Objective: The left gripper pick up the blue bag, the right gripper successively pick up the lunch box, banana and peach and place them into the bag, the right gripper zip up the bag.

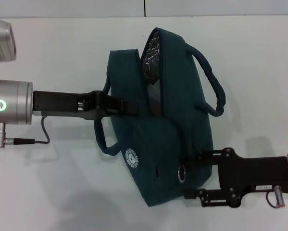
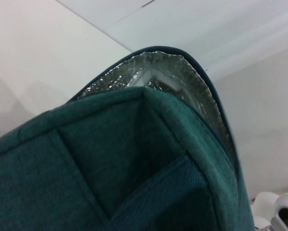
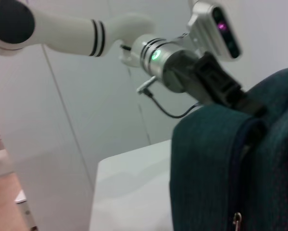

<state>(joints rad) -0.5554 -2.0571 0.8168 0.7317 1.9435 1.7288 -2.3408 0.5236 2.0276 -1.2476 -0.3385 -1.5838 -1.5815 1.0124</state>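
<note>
The blue bag (image 1: pixel 172 125) rests on the white table, its dark teal fabric filling the left wrist view (image 2: pixel 110 168). Its far end gapes and shows silver lining (image 1: pixel 152 53) (image 2: pixel 153 77). My left gripper (image 1: pixel 131 107) is shut on the bag's left edge, also seen in the right wrist view (image 3: pixel 244 103). My right gripper (image 1: pixel 194 175) stands open at the bag's near right corner, one finger on each side of a metal ring (image 1: pixel 181 173). A zip pull (image 3: pixel 236 219) hangs on the bag (image 3: pixel 206 168). Lunch box, banana and peach are out of view.
The white table (image 1: pixel 62 192) spreads under the bag. Two carry handles (image 1: pixel 216 86) (image 1: pixel 103 139) loop out from the bag's sides. A cable (image 1: pixel 38 139) trails from the left wrist.
</note>
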